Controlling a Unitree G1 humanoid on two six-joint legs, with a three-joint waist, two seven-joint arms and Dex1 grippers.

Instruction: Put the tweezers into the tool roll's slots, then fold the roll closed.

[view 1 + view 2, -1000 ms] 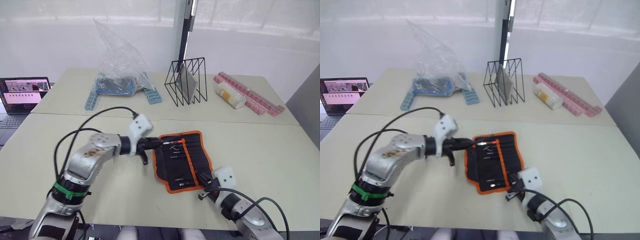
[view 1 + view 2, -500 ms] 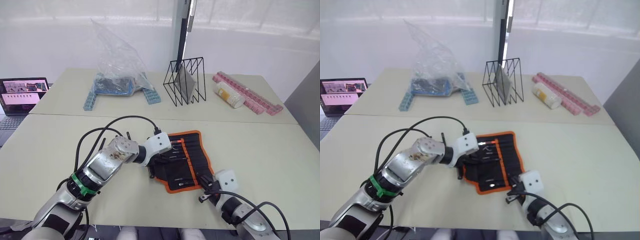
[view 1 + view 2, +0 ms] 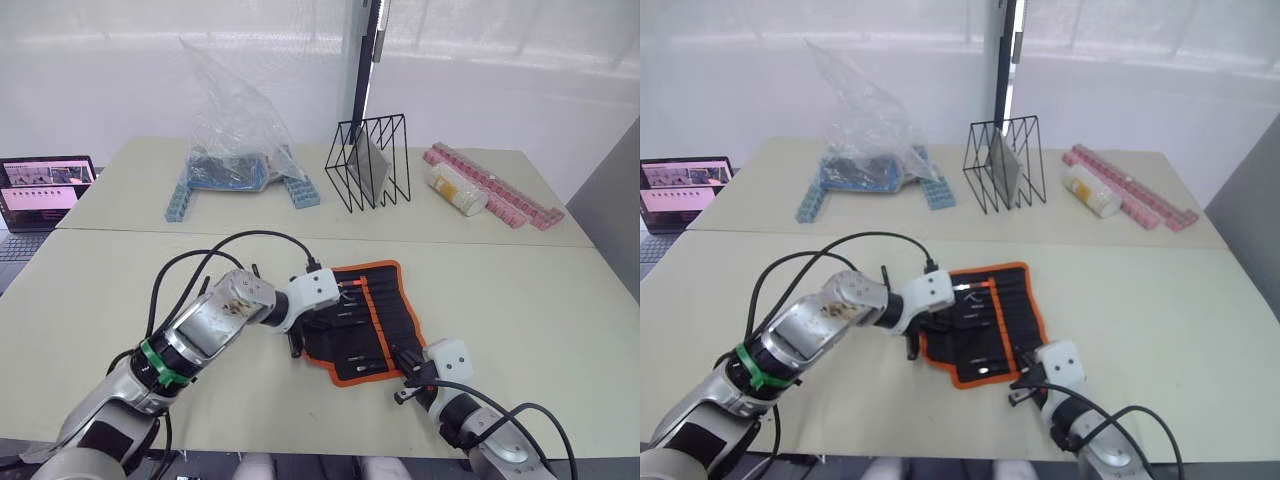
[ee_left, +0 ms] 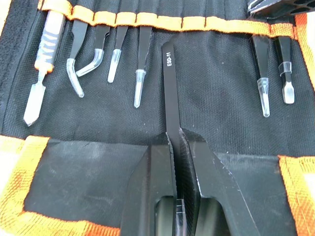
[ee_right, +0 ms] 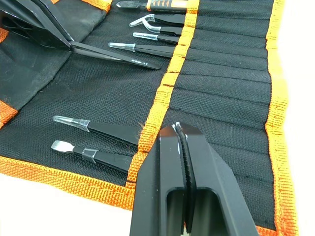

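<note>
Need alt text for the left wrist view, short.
The left gripper is shut on a slim black tweezer, its end aimed at an open slot under the orange band of the open black tool roll. Other tweezers already sit in slots on both sides, tips in clear caps.

Both head cameras look down across the table, while both wrist cameras look closely at the tool roll.

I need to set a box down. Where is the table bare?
Bare: the table right of the tool roll, and the near-left stretch before the laptop. Crowded: the far edge, with plastic bag, wire rack, pink strips.
</note>
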